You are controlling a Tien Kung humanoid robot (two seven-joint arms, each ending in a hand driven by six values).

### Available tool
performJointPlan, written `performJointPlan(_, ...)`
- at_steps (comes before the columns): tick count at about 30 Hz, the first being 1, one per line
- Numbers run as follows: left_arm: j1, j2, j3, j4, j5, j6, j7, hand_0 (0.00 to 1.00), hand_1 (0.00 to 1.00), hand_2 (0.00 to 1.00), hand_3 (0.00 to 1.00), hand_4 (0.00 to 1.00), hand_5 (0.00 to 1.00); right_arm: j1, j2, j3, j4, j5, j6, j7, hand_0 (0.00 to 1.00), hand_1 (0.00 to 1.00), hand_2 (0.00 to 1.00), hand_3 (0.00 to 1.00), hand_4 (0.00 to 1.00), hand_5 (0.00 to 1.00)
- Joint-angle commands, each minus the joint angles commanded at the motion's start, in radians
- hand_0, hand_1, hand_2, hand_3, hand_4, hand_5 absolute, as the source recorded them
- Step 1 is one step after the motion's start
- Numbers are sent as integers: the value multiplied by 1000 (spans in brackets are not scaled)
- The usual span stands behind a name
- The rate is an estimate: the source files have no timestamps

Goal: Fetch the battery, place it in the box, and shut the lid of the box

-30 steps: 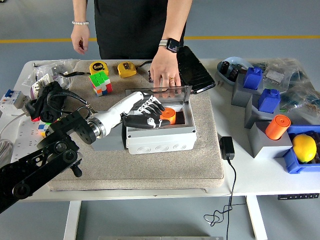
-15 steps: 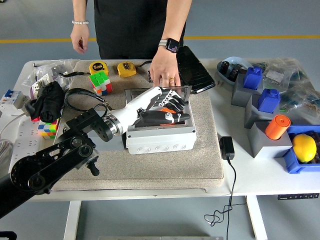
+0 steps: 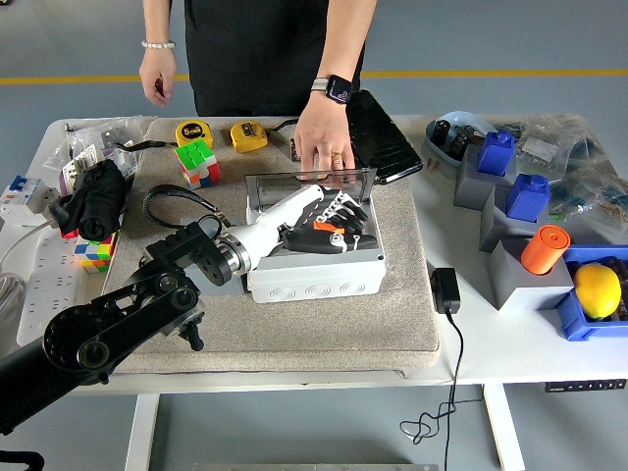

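The left hand (image 3: 329, 224) is right down inside the open box (image 3: 314, 270), black fingers (image 3: 343, 208) spread, and a sliver of the orange battery (image 3: 322, 228) shows beneath them, lying in the box. Whether the fingers actually grip the battery or merely rest over it cannot be told from here. The grey box sits on the tan mat (image 3: 294, 314), its clear lid (image 3: 309, 183) standing upright along the far edge. A person's hand (image 3: 322, 137), wearing a watch, has its fingertips behind that lid; the person's other hand (image 3: 157, 77) hangs free above the table's far edge. Behind the box lie two yellow tape measures (image 3: 221, 133) and a puzzle cube (image 3: 197, 163). Over on the right, a second orange cylinder (image 3: 545, 248) stands on a grey block near a lemon (image 3: 598, 289) in a blue bin.
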Motion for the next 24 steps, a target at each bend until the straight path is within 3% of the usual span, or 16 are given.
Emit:
performJointPlan(6,22,23,-25,5,36,-3,15,687,601,576,551,946,396,-2,-1,5,2,-5,0,0,711,673,677,641,998,569)
performJointPlan(13,70,75,-85,-59,61,-10,31,648,563,568,547,948,397,-4,-2,13,7,-15,-1,0,711,674,678,641,998,569)
performJointPlan(14,75,82,-90,-66,65,-11,35,607,533,563,543,948,396,-4,-2,15,8,-16,-1,0,714,674,678,641,998,568)
performJointPlan(24,109,118,-97,-79,85,-28,54,592,528,562,543,941,384,-4,-3,28,15,-27,-1,0,710,674,677,641,998,567)
